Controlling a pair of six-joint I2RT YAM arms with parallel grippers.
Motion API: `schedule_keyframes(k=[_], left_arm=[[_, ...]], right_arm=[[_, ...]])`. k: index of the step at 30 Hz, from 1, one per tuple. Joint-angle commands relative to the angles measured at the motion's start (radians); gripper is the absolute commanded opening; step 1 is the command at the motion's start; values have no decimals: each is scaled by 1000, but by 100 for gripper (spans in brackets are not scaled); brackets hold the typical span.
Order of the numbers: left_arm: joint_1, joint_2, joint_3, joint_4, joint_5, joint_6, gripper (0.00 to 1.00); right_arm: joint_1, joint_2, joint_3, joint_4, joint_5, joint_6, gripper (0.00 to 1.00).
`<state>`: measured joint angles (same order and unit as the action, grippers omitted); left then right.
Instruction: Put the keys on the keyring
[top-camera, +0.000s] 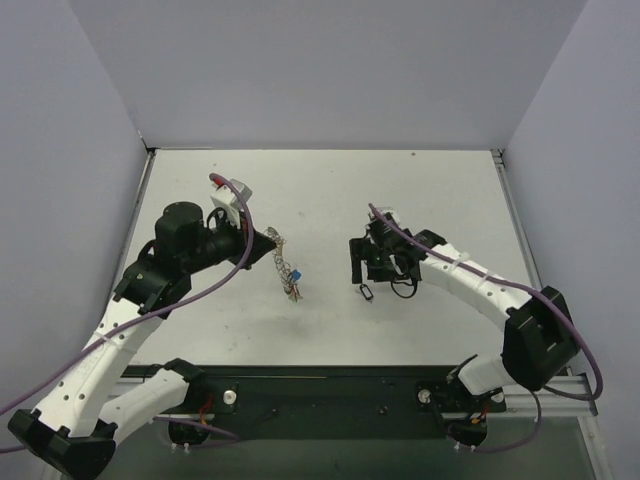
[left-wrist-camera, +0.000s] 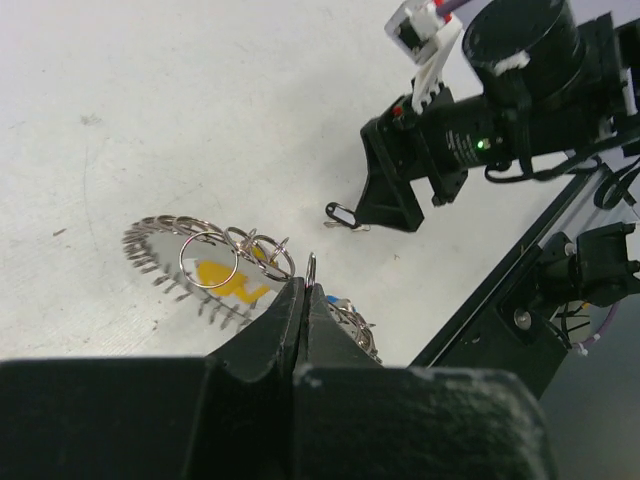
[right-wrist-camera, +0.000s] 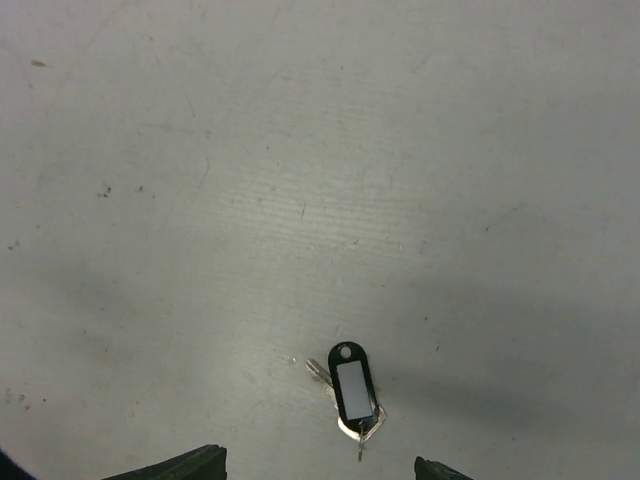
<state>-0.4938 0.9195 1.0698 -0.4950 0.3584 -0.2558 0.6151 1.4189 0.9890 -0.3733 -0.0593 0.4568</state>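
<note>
My left gripper (left-wrist-camera: 305, 285) is shut on the thin metal edge of the keyring (left-wrist-camera: 165, 250), a silvery ring with a ribbed rim held well above the table. Small rings, a yellow-headed key (left-wrist-camera: 225, 278) and a blue-headed key (left-wrist-camera: 336, 299) hang on it. From above, the keyring (top-camera: 286, 268) hangs off the left gripper (top-camera: 272, 243). One loose key with a black tag (right-wrist-camera: 352, 388) lies flat on the table. My right gripper (right-wrist-camera: 315, 474) hovers over it, open, with only its fingertips (right-wrist-camera: 175, 466) showing. The top view has this key (top-camera: 367, 292) just below the right gripper (top-camera: 360, 268).
The white table (top-camera: 330, 190) is walled at the back and both sides. A black base rail (top-camera: 330, 390) runs along the near edge. In the left wrist view, the right arm's wrist and camera (left-wrist-camera: 500, 110) stand close to the right of the keyring.
</note>
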Motion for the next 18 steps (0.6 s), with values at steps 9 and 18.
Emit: schedule_keyframes(k=[9, 18], left_arm=[[34, -33, 12, 56, 70, -20, 0], [35, -31, 9, 58, 67, -20, 0]], right_arm=[[77, 158, 0, -82, 203, 106, 51], [61, 187, -44, -10, 125, 108, 44]])
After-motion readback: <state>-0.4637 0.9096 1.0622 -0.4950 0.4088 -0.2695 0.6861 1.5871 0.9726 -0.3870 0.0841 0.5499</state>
